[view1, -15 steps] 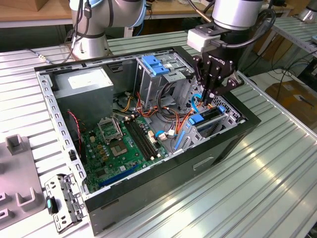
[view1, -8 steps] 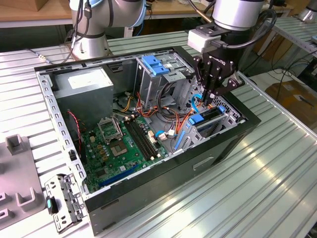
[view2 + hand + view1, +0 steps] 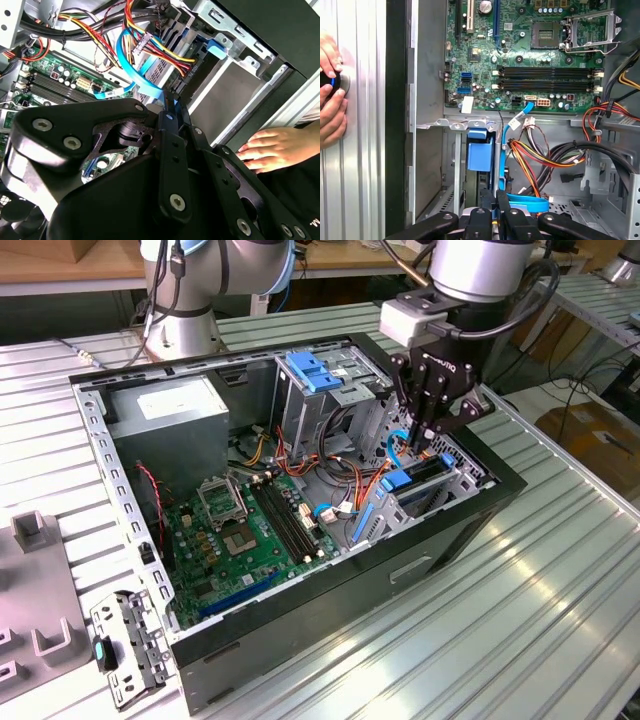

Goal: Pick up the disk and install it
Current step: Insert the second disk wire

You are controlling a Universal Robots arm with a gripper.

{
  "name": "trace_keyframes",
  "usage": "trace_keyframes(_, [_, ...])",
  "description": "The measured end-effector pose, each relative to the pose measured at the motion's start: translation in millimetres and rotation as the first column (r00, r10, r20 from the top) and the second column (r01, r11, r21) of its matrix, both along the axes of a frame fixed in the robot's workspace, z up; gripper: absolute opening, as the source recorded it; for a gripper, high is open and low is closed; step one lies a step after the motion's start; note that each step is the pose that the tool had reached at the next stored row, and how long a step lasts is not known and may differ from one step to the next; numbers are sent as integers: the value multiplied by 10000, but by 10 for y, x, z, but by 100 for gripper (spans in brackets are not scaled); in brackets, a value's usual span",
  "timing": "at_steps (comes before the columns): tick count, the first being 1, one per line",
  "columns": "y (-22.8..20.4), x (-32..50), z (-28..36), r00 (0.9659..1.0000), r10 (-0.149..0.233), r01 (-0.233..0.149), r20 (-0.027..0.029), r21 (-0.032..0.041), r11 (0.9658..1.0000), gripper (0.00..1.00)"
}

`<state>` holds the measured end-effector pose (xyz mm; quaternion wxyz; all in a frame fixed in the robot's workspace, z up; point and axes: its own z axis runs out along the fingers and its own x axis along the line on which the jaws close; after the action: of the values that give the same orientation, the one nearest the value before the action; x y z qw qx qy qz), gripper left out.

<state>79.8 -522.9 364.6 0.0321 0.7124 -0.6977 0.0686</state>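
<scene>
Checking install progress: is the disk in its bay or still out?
In. The disk stands on edge inside the drive cage, with the gripper shut just above it.

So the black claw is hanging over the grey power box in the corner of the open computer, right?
Not quite. In the exterior view the black claw hangs over the metal drive cage at the exterior view's right end of the open computer. It is not over the grey power box, which sits in the far corner on the exterior view's left.
</scene>
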Motion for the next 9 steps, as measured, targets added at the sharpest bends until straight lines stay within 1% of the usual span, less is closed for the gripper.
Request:
trace_keyframes(6, [-15, -3, 0, 10000, 10, -10, 3, 0, 10000, 16])
trace_keyframes(9, [-57, -41, 0, 10000, 23, -23, 52, 3, 10000, 16])
